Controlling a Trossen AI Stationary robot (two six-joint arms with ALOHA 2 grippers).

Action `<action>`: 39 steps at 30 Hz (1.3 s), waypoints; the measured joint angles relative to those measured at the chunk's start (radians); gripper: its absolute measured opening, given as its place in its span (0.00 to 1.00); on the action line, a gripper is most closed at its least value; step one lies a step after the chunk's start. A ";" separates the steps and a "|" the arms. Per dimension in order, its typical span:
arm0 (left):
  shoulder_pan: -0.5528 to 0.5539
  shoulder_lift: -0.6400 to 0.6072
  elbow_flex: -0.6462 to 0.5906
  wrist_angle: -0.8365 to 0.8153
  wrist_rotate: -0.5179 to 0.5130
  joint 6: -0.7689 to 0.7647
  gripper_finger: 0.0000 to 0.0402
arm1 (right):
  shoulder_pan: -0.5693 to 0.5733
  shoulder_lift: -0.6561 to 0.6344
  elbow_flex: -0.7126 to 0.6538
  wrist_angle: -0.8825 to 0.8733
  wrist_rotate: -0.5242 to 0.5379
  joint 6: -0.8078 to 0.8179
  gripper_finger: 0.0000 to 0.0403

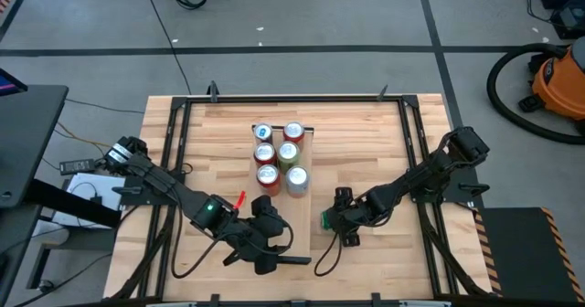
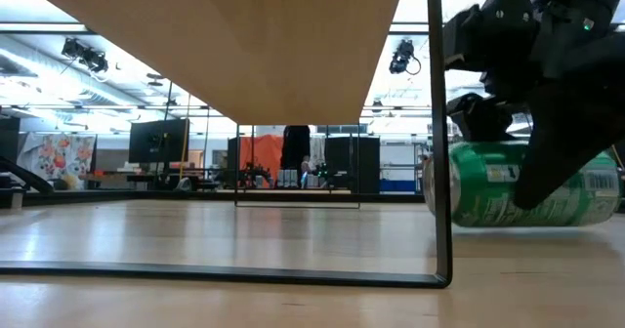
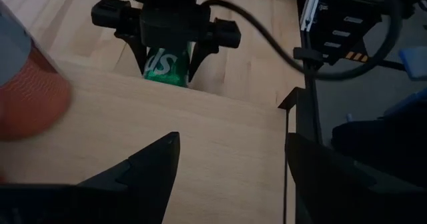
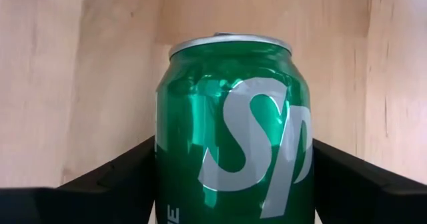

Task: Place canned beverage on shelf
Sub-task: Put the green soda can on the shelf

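Observation:
A green can [image 2: 518, 186] lies on its side on the wooden tabletop to the right of the shelf. My right gripper [image 1: 334, 220] is shut on it. The shelf [image 1: 294, 211] is a narrow light plank raised on dark legs [image 2: 439, 123]. Several cans [image 1: 279, 156] stand upright on its far half. My left gripper [image 1: 274, 234] hovers open over the shelf's near end, with nothing between its fingers [image 3: 157, 157]. In the left wrist view the green can [image 3: 163, 64] shows beyond the plank, under my right gripper. My right gripper pinches the green can's round wall [image 4: 167, 177] between its two fingers [image 4: 127, 171], one on each side, across the can's width. The fingers slant down from above and from the table's right. The can rests lengthwise on the tabletop [image 2: 508, 225].
A dark metal frame [image 1: 292, 97] runs around the tabletop. A red can [image 3: 27, 84] stands on the shelf close to my left gripper. An orange vacuum [image 1: 558, 79] and cables lie on the floor beyond the table. Bare wood [image 1: 384, 152] stretches right of the shelf.

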 joint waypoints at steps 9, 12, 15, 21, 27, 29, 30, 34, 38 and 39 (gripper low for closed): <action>0.003 0.000 0.000 -0.003 0.000 -0.010 0.71 | -0.014 -0.019 -0.024 0.029 0.037 -0.032 0.79; 0.003 0.000 0.000 -0.003 0.000 -0.005 0.71 | 0.000 -0.043 -0.054 0.068 0.047 -0.034 0.79; 0.003 0.000 0.000 -0.004 0.000 -0.001 0.71 | 0.025 -0.106 -0.130 0.208 0.049 -0.035 0.79; 0.003 0.000 0.000 -0.004 0.000 0.011 0.71 | 0.052 -0.238 -0.331 0.565 0.172 -0.065 0.79; 0.003 0.000 0.000 -0.003 -0.008 0.013 0.71 | 0.102 -0.308 -0.475 0.820 0.273 -0.068 0.80; 0.003 0.000 0.000 0.000 -0.010 0.023 0.71 | 0.121 -0.329 -0.487 0.839 0.323 -0.081 0.80; 0.003 0.000 0.000 0.005 -0.011 0.030 0.71 | 0.129 -0.337 -0.488 0.849 0.345 -0.092 0.80; 0.003 0.000 0.000 0.039 -0.012 0.083 0.71 | 0.155 -0.353 -0.506 0.921 0.393 -0.142 0.80; 0.000 0.000 0.000 0.064 -0.055 0.122 0.71 | 0.160 -0.351 -0.540 1.044 0.398 -0.217 0.81; -0.002 0.000 0.000 0.065 -0.057 0.119 0.71 | 0.159 -0.351 -0.546 1.082 0.404 -0.242 0.81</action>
